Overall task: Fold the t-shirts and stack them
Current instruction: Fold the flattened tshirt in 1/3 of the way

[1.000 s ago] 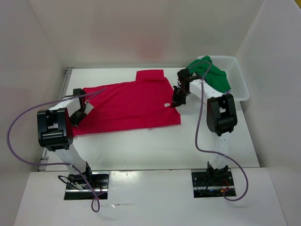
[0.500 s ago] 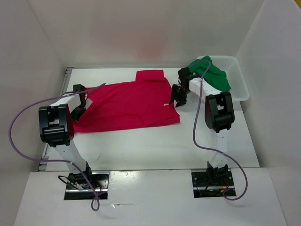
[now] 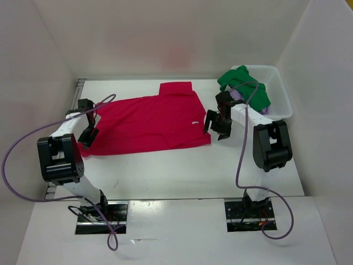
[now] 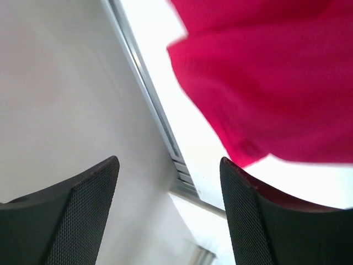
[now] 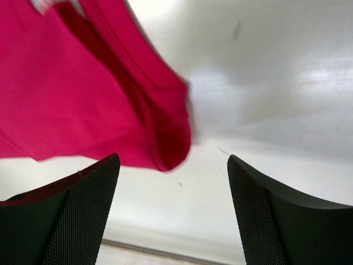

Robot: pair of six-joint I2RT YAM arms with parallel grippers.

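Note:
The red t-shirt [image 3: 149, 122] lies spread flat on the white table, one sleeve [image 3: 176, 89] pointing toward the back. Its left edge [image 4: 265, 94] fills the upper right of the left wrist view, and its right corner [image 5: 83, 105] shows in the right wrist view. The green t-shirt [image 3: 248, 87] hangs bunched over the basket's rim, with a bit of lavender t-shirt [image 3: 237, 95] beneath it. My left gripper [image 3: 87, 136] is open at the red shirt's left edge, holding nothing. My right gripper [image 3: 217, 125] is open just beyond the shirt's right edge, also holding nothing.
A white plastic basket [image 3: 281, 99] stands at the back right. A metal rail [image 4: 151, 94] runs along the table's left edge by the white wall. White walls enclose the table on three sides. Purple cables loop off both arms.
Both grippers have opened and let go of the red shirt's edges. The left one rose a little, the right one moved right and nearer. The shirt now lies flat.

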